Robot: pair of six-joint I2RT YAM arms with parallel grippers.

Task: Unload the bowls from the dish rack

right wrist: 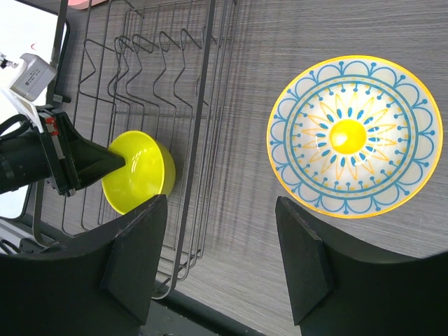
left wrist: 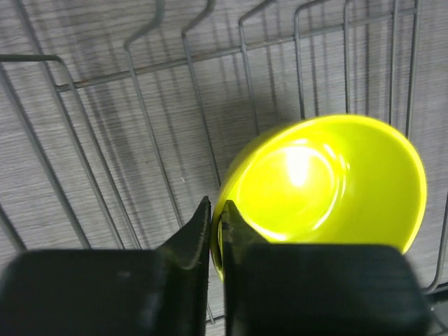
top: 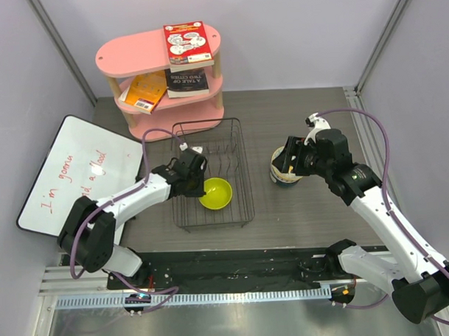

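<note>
Your left gripper (left wrist: 215,210) is closed narrowly on the rim of the yellow-green bowl (left wrist: 322,189), one finger inside the rim and one outside. The bowl sits in the near half of the dish rack (top: 206,124). Your right gripper (right wrist: 219,203) hangs with its jaws wide and nothing between them, well above the teal-and-white bowl (right wrist: 353,136), which stands upright on the table (top: 300,217), apart from the rack on its right.

"A TALE OF TWO CITIES" on book (top: 186,82); "I'm" on whiteboard (top: 77,173)
</note>
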